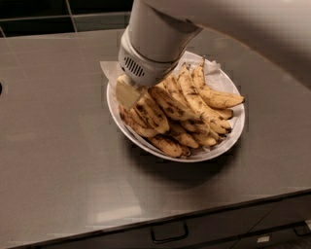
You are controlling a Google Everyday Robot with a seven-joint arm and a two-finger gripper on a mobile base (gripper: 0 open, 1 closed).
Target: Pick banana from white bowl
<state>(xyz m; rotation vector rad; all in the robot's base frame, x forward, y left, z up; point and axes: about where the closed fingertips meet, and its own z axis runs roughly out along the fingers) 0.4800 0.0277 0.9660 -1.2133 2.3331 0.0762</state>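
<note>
The white bowl (232, 142) stands on a grey counter, lined with crinkled white paper (110, 68) and piled with several speckled yellow bananas. A large curved banana (194, 101) with brown spots lies across the top of the pile. My arm's white wrist (155, 46) comes down from the top and covers the bowl's back left. My gripper (128, 93) is down at the left end of the pile, against the bananas there. Whether it holds one is hidden.
The grey counter (58, 160) stretches around the bowl, with its front edge near the bottom. A drawer handle (169, 233) shows below that edge. A dark tiled wall (58, 14) runs along the back.
</note>
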